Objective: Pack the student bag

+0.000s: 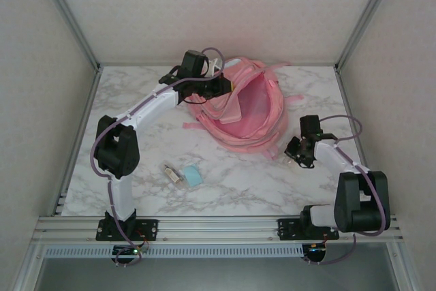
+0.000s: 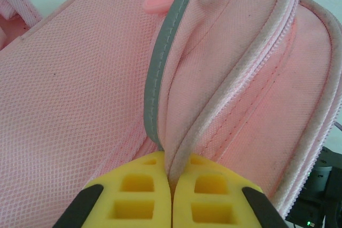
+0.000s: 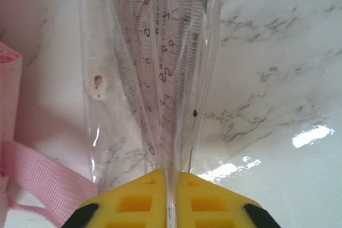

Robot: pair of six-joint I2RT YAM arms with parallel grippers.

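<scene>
pink woven student bag slumps at the far edge of the glossy marbled desk; left tool pinches its piped rim; right tool pinches a clear ruler sleeve

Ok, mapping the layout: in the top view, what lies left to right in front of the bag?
Small brown-and-white item → light blue block → right tool, shut on a clear ruler packet.

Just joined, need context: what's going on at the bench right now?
The left claw is shut on the zipper rim of the pink student bag, which lies open on the marble table. The right claw pinches a clear sleeve of rulers just right of the bag. A blue block and a small item beside it lie unpacked on the table near the left arm.
</scene>
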